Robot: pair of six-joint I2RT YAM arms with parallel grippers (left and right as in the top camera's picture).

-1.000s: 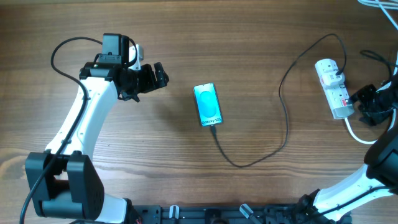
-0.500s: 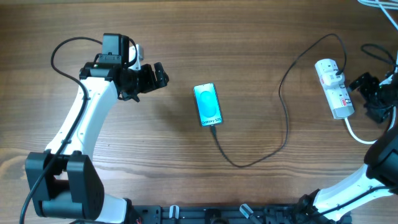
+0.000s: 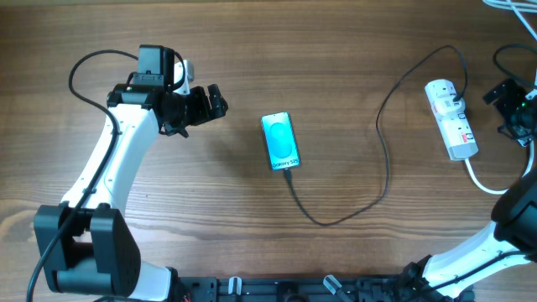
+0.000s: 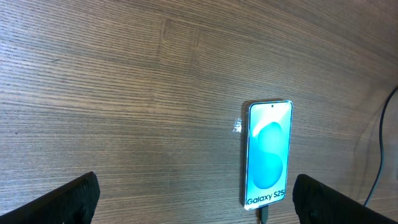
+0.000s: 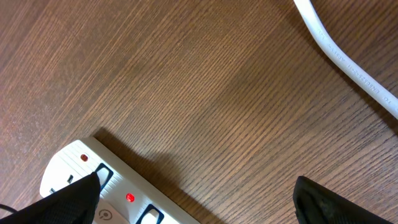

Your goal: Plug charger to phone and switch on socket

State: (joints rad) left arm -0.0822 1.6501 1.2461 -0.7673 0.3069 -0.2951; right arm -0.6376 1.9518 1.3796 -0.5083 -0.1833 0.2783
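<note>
Wooden table: socket near right hand

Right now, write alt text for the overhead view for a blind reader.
A phone with a teal screen lies on a wooden table, the black charger cable looping from its lower edge to the white socket at right. The left end effector is open left of the phone; the right end effector is open beside the socket.
</note>
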